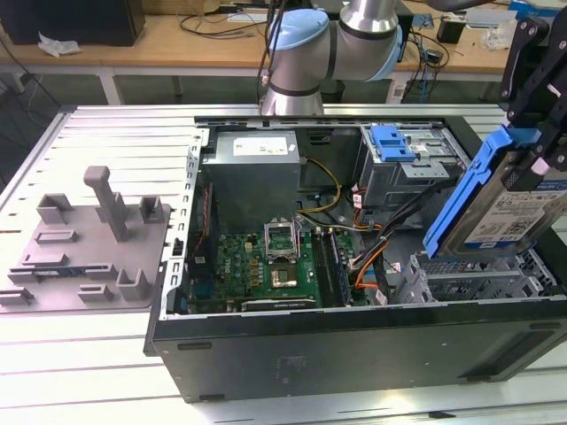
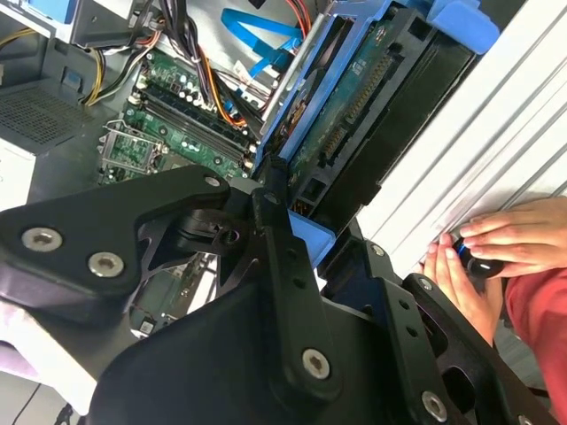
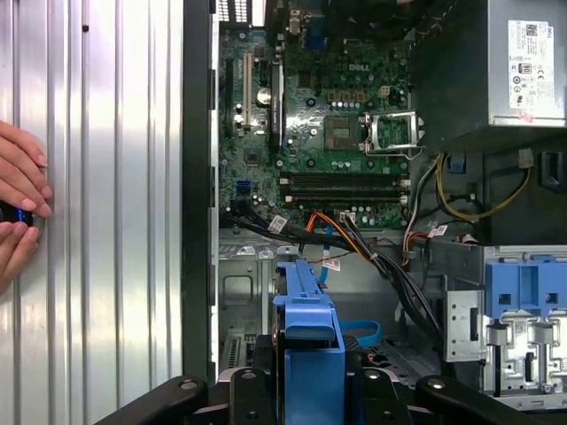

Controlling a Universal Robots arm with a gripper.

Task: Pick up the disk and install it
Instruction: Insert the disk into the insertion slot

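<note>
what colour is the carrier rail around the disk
Bright blue, framing the silver disk; it shows best in the exterior view.

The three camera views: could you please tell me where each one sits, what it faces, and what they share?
Exterior view: off the arm, looking down into the open computer case; the arm and the gripper show, jaws shut on the tilted disk.
First wrist view: on the arm, looking past the disk onto the motherboard; the gripper's black body shows.
Second wrist view: on the arm, behind the gripper, looking along the disk's circuit-board face.
Shared: both wrist views show a person's hand on the ribbed table.
</note>
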